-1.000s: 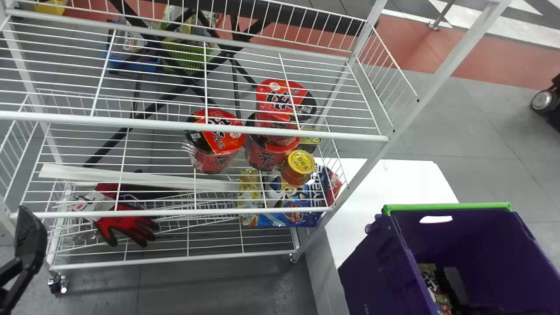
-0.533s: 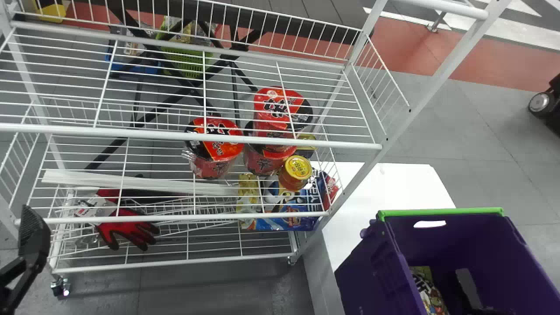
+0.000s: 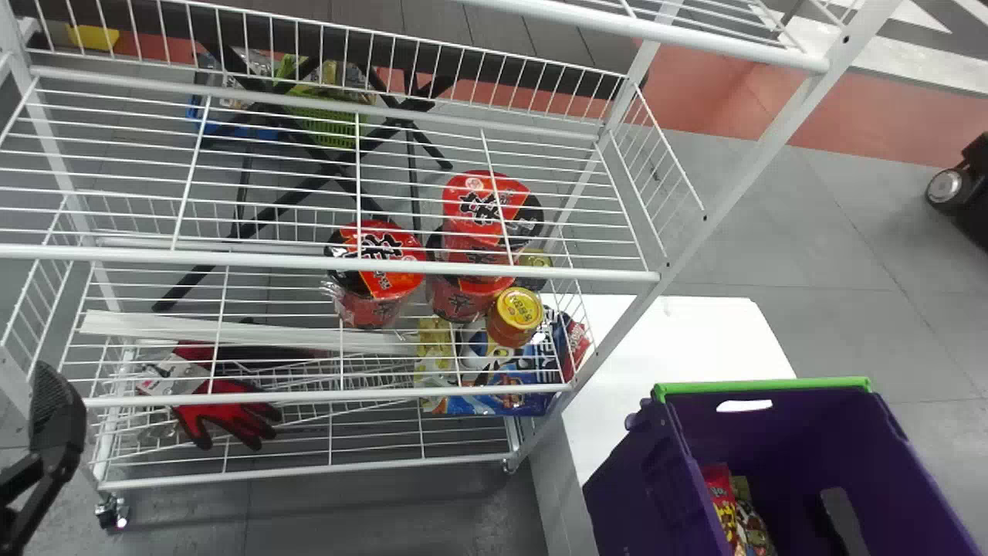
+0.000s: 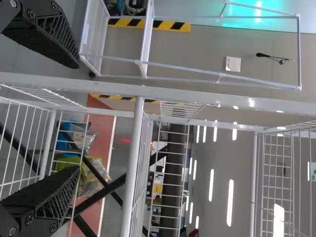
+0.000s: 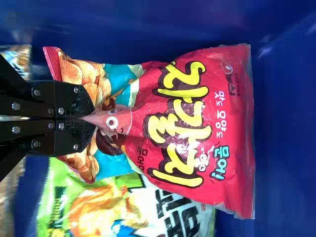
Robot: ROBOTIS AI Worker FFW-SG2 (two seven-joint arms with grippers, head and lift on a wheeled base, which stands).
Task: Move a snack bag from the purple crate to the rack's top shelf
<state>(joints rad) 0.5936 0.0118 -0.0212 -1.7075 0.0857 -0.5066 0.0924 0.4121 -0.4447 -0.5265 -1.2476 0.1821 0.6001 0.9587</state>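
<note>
Snack bag (image 5: 222, 148) is being pinched near one end by the right gripper (image 3: 841, 517), its fingers closing on the packaging inside the purple crate (image 3: 764, 440). A green snack bag (image 5: 94, 207) is lying just beside and partly beneath the red one. The crate is standing right of the white rack (image 3: 610, 340), its green rim (image 3: 764, 386) showing in front of the white tabletop (image 3: 695, 332). Across at the rack's left side, the left gripper (image 3: 58, 417) is waiting with its fingers spread apart, holding nothing. Between the two, red noodle cups (image 3: 378, 286) are sitting on a wire shelf, with a yellow-lidded jar (image 3: 515, 316) near them. A red-and-black glove (image 3: 231, 413) is lying lower down on the left, and a blue package (image 3: 502, 394) is resting toward the right.
</note>
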